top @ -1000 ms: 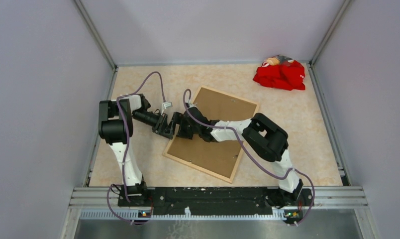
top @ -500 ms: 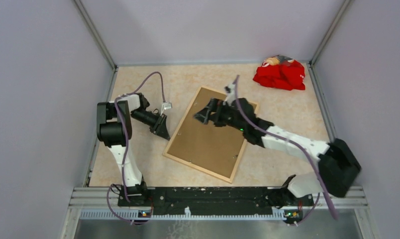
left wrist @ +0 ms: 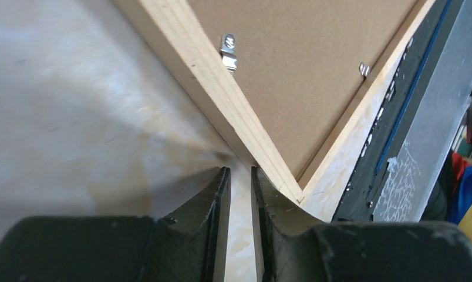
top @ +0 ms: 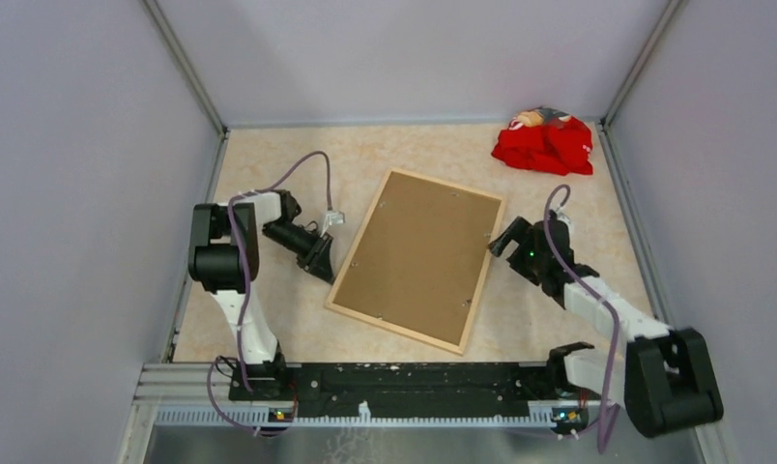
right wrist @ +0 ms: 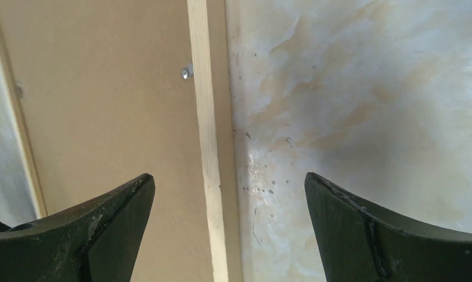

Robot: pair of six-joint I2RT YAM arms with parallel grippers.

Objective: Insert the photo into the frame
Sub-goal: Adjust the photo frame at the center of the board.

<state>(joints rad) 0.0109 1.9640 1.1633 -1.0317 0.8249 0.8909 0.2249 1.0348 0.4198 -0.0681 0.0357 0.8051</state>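
The frame [right wrist: 213, 147] is face-down mid-desk, backing board [top: 416, 259] up, so I can't see its pane side or the photo. Red bundle [top: 543, 145] in the far right corner's too small to identify.

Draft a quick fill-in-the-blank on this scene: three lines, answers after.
1. The frame lies flat on the table, its brown back facing ____.
2. The right claw is ____, with one finger on each side of the frame's wooden edge in the wrist view.
3. The crumpled cloth in the far right corner is ____.

Missing words: up; open; red
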